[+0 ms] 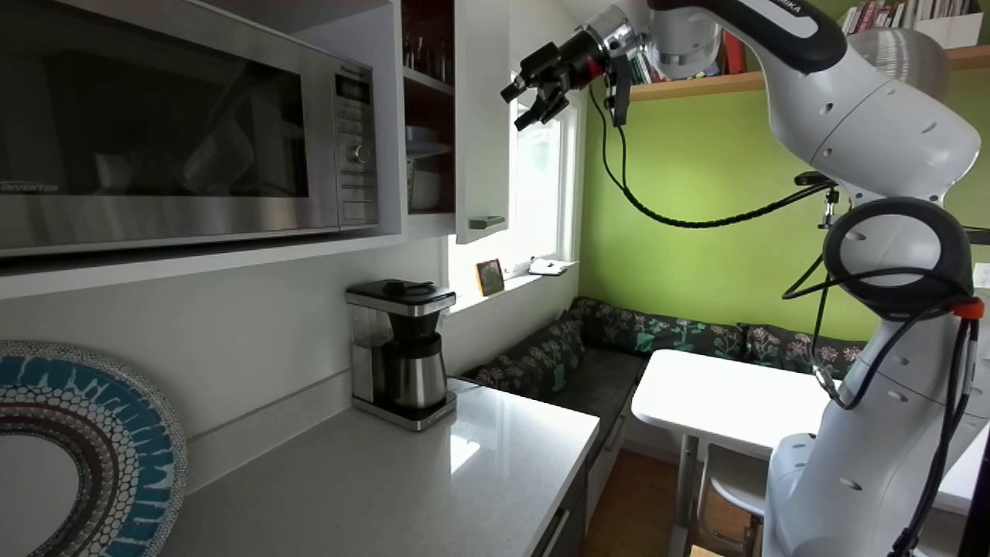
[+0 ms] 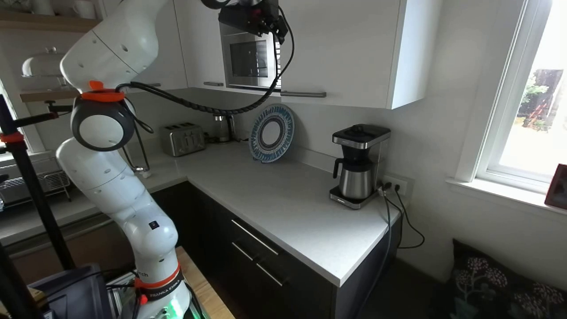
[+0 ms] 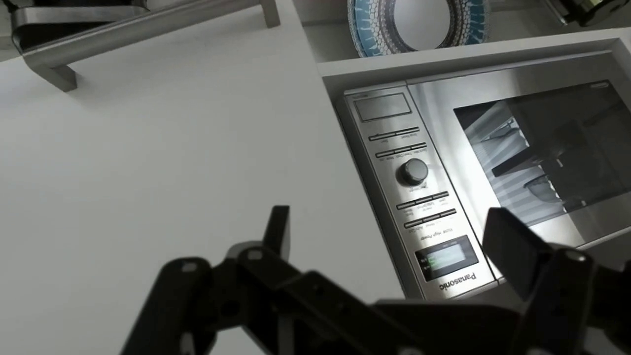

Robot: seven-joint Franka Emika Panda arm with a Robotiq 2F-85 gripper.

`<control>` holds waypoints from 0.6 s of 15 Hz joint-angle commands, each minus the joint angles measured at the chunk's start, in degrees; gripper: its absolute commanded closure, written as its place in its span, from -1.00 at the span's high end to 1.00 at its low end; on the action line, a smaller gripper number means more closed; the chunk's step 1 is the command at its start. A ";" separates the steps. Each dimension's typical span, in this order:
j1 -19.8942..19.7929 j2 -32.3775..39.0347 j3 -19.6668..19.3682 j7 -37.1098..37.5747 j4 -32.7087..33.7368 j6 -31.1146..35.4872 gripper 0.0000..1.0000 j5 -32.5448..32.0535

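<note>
Black two-finger claw (image 3: pixel 389 212) is spread pretty wide, hanging near the swung-out flat white cabinet door (image 3: pixel 187 158); silver Panasonic microwave (image 1: pixel 186 124) is off left in an exterior view.

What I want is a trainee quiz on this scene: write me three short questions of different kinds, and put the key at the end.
1. Fill in the blank: in the wrist view, the brand name on the microwave reads ____.

2. True or false: in an exterior view, the cabinet door next to the microwave stands open.

3. Choose one. The gripper is:
A) shut, holding nothing
B) shut on the cabinet door
C) open, holding nothing

Key: 1. Panasonic; 2. true; 3. C.
</note>
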 commanded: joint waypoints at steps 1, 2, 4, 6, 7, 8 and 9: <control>-0.17 -1.13 -0.19 -2.09 -1.27 0.32 1.00 -0.53; -0.14 -1.12 -0.62 -3.21 -0.67 -0.57 1.00 -0.62; -0.79 -1.21 -1.00 -5.05 0.16 -1.03 1.00 -2.15; -1.67 -1.40 -1.73 -6.82 1.21 -1.61 1.00 -3.65; -2.00 -1.64 -2.15 -7.58 1.37 -1.75 1.00 -4.24; -2.08 -1.95 -2.78 -9.02 1.74 -2.59 1.00 -4.69; -2.32 -2.28 -3.30 -10.02 1.90 -2.99 1.00 -5.10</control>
